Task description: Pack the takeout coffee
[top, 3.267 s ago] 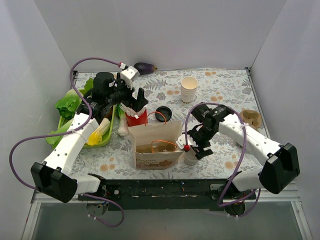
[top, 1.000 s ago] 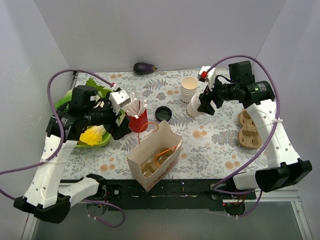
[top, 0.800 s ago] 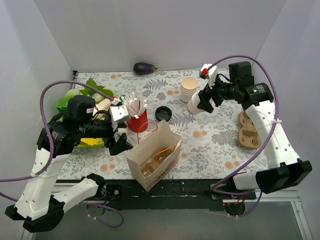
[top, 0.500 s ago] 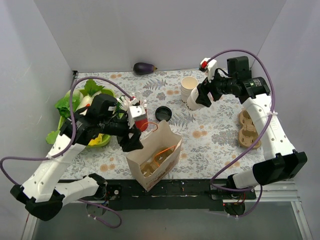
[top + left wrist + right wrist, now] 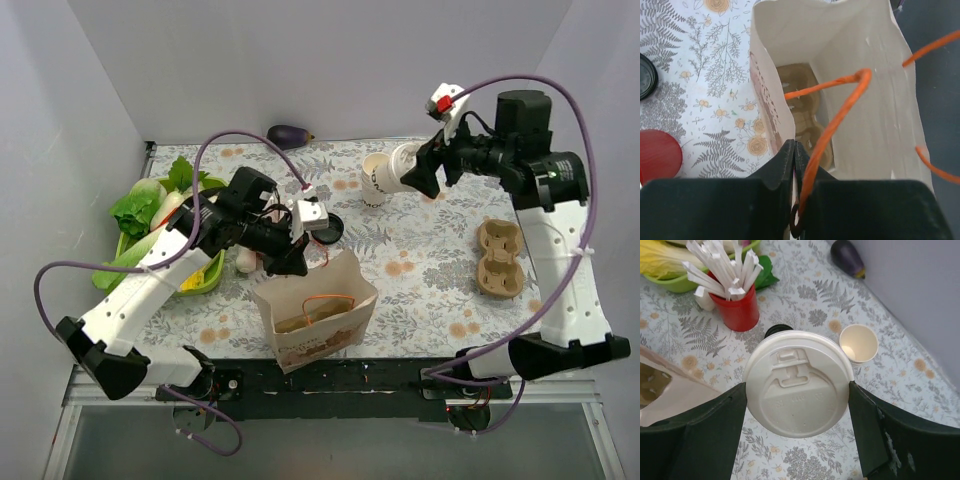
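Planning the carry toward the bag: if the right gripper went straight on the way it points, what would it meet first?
Probably the black lid, peeking out behind the takeout coffee that the right gripper holds; the paper bag lies off that line. Depth is unclear.

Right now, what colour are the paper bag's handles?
Orange. The bag handles show best in the left wrist view.

Left claw (image 5: 793,150) at 6 o'clock, pinched closed on paper bag (image 5: 865,100) rim, orange handle (image 5: 840,107) alongside. Bag open w/ brown cup tray (image 5: 805,115) inside. Red cup (image 5: 657,155) at 8, black lid (image 5: 646,75) at 9, floral tabletop (image 5: 715,60).
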Motion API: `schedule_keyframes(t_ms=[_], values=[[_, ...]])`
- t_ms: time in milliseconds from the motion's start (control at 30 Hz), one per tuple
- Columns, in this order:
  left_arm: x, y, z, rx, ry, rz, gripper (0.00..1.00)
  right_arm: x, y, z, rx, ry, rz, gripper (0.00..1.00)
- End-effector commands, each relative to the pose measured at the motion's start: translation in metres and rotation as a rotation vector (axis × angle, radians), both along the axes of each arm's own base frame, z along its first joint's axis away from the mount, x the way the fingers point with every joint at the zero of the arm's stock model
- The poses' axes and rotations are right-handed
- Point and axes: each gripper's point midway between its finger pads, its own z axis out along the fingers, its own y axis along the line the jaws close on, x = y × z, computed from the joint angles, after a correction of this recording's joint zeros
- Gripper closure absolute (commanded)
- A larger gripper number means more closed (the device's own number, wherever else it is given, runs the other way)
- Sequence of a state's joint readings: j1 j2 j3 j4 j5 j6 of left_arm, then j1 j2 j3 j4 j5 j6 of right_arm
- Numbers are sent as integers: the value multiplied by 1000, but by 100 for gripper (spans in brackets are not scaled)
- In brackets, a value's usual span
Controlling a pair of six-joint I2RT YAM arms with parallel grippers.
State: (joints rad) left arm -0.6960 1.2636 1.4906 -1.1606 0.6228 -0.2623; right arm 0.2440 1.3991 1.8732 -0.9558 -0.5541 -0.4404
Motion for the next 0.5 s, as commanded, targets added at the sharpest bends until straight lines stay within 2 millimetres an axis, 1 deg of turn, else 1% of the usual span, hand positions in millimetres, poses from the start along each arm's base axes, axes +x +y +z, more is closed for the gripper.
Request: schedule_keyframes(t_ms=[0,33,67,100,133,167,200,300,367,400,467], values=[[-1,-16,3,-40,12,-108,100,-46,-5,80,81,-214,37,99],[1,-18,2,-43,9,-115,100,-46,-9,89,86,-237,7,99],[8,-23,0,-45,-1,-121,100,-45,-13,99,85,-276,-20,99],[11,-26,-2,-45,-4,-125,100,-47,-22,111,79,-324,-65,99],[14,-29,-3,-47,-16,-134,100,-50,-24,118,82,-349,-74,99],[23,-35,-9,-40,-8,-133,100,-51,-25,126,94,-378,-84,99],[27,-40,-5,-50,-17,-138,100,-58,-26,137,107,-411,-82,99],[43,-56,-4,-65,-16,-148,100,-67,-28,151,137,-437,-91,99],[50,-65,-2,-84,-23,-151,100,-70,-30,152,137,-441,-101,99],[54,-70,-6,-87,-13,-156,100,-75,-32,153,127,-455,-95,99],[63,-79,-1,-113,-28,-156,100,-79,-34,154,114,-472,-93,99]])
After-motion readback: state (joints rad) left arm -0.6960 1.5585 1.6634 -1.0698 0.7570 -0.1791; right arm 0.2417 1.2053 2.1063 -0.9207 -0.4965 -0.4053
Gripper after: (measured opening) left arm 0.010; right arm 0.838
